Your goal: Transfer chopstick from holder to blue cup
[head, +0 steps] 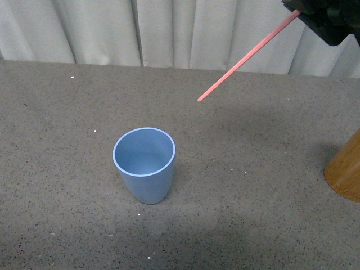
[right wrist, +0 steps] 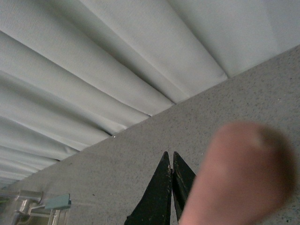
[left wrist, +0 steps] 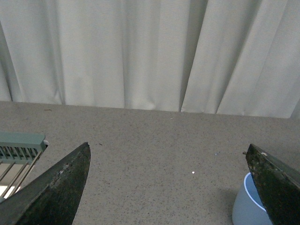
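The light blue cup (head: 144,163) stands upright and empty on the speckled table; its rim also shows in the left wrist view (left wrist: 248,204). The salmon-pink chopstick (head: 247,57) hangs in the air, slanting down-left from my right gripper (head: 301,10) at the top right, which is shut on its upper end. Its lower tip is above and to the right of the cup. In the right wrist view the chopstick (right wrist: 239,176) is a large blurred pink shape beside the closed gripper (right wrist: 170,157). The wooden holder (head: 347,171) stands at the right edge. My left gripper (left wrist: 168,154) is open, with nothing between its jaws.
A pale curtain (head: 169,31) hangs behind the table's far edge. A green-topped metal rack (left wrist: 18,152) sits by the left gripper, also seen as a rack (right wrist: 44,206) in the right wrist view. Small white specks lie on the table (head: 236,214).
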